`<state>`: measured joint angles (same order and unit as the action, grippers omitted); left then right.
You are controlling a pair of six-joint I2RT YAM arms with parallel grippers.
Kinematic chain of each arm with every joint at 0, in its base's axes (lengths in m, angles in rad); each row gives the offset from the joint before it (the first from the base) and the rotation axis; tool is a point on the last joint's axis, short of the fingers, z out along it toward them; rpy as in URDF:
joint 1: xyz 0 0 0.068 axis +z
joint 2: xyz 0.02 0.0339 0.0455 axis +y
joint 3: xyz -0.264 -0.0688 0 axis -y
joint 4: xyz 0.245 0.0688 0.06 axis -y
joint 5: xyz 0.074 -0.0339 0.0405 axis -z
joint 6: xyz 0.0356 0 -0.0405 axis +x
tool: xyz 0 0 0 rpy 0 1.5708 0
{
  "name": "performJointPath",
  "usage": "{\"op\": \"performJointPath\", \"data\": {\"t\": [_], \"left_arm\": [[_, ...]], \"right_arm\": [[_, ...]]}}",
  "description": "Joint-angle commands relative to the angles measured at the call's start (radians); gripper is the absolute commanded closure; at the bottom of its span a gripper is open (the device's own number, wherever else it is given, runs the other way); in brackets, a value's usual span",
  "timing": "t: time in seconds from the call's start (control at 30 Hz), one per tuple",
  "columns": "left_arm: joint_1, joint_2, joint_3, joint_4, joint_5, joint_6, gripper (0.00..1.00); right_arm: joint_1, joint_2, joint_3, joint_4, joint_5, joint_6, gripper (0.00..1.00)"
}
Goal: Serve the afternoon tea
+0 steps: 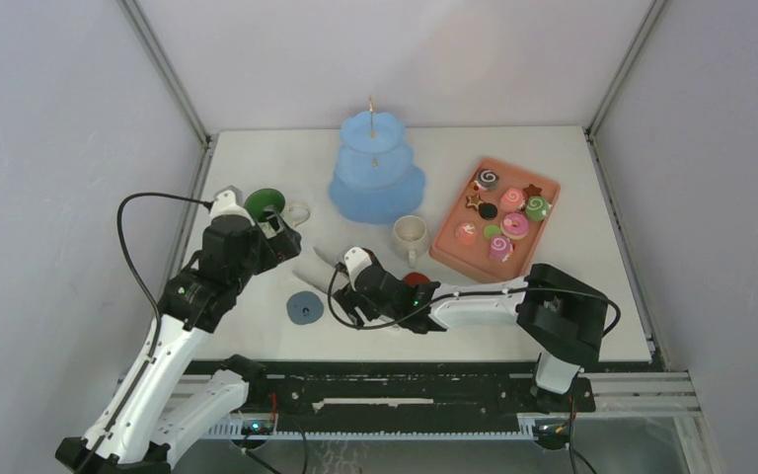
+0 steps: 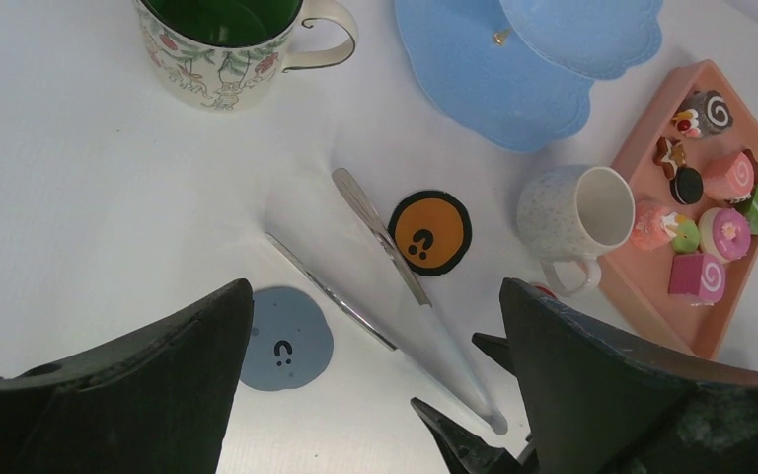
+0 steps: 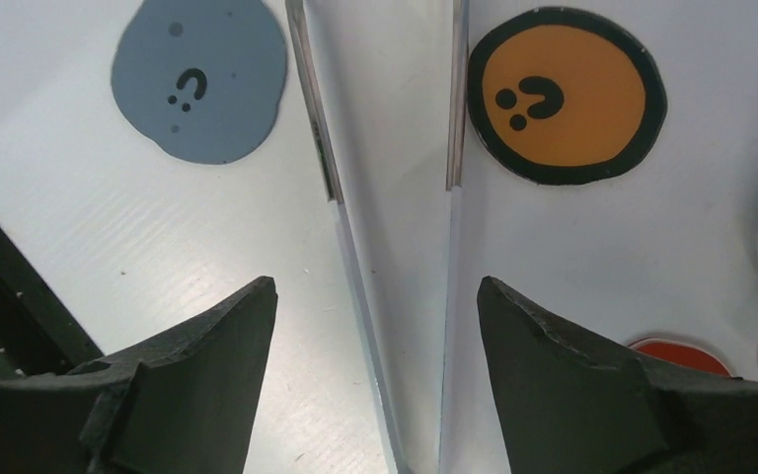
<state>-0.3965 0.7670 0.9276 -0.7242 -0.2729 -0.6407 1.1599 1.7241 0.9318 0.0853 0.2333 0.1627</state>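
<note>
Small colourful pastries (image 1: 509, 213) lie in a salmon tray (image 1: 545, 187) at the right; they also show in the left wrist view (image 2: 722, 233). A cream mug (image 1: 411, 237) (image 2: 574, 211) stands left of the tray. A floral mug with a green inside (image 1: 269, 206) (image 2: 219, 44) stands at the left. No grey mug is in view. My right gripper (image 1: 341, 270) (image 3: 375, 286) is open, low over the table, its jaws on either side of white-and-silver tongs (image 3: 395, 247) without touching them. My left gripper (image 1: 284, 238) (image 2: 375, 296) is open and empty above the tongs (image 2: 385, 267).
A blue three-tier stand (image 1: 376, 176) stands at the back centre. Flat coasters lie near the tongs: grey-blue (image 1: 305, 308) (image 3: 199, 79), orange with a black rim (image 2: 430, 232) (image 3: 566, 96), and red (image 1: 416, 279). The right gripper's fingers (image 2: 464, 439) show under my left gripper.
</note>
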Motion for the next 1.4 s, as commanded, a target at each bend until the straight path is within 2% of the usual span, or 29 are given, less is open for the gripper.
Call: {"op": "performJointPath", "data": {"t": [0.0,0.23,0.4,0.53,0.6,0.73,1.07,1.2,1.37], "left_arm": [[0.007,-0.013,0.032,0.009,-0.024,-0.014,0.01],[0.009,-0.027,0.022,0.004,-0.039,-0.014,0.01],[0.009,-0.042,0.019,0.008,-0.06,-0.014,0.01],[0.009,-0.039,0.022,0.008,-0.059,-0.014,0.01],[0.009,-0.04,0.021,0.004,-0.066,-0.018,0.01],[0.009,-0.054,0.011,0.006,-0.074,-0.023,0.01],[0.009,-0.043,0.019,0.006,-0.068,-0.026,0.01],[0.008,-0.044,0.015,0.005,-0.066,-0.026,0.01],[0.009,-0.054,0.014,-0.002,-0.069,-0.025,0.01]], "right_arm": [[-0.007,-0.084,0.01,0.045,0.027,0.01,0.17],[-0.009,-0.117,-0.064,0.179,0.01,-0.014,0.11],[0.001,-0.097,-0.065,0.187,-0.02,-0.067,0.11],[-0.064,-0.082,-0.034,0.12,-0.139,0.083,0.12],[-0.091,-0.06,-0.024,0.094,-0.173,0.08,0.12],[-0.064,-0.027,-0.012,0.064,-0.088,0.013,0.09],[-0.029,0.06,0.029,0.053,-0.046,-0.061,0.03],[-0.013,0.116,0.049,0.081,-0.01,-0.073,0.04],[-0.016,0.146,0.052,0.103,-0.016,-0.05,0.11]]}}
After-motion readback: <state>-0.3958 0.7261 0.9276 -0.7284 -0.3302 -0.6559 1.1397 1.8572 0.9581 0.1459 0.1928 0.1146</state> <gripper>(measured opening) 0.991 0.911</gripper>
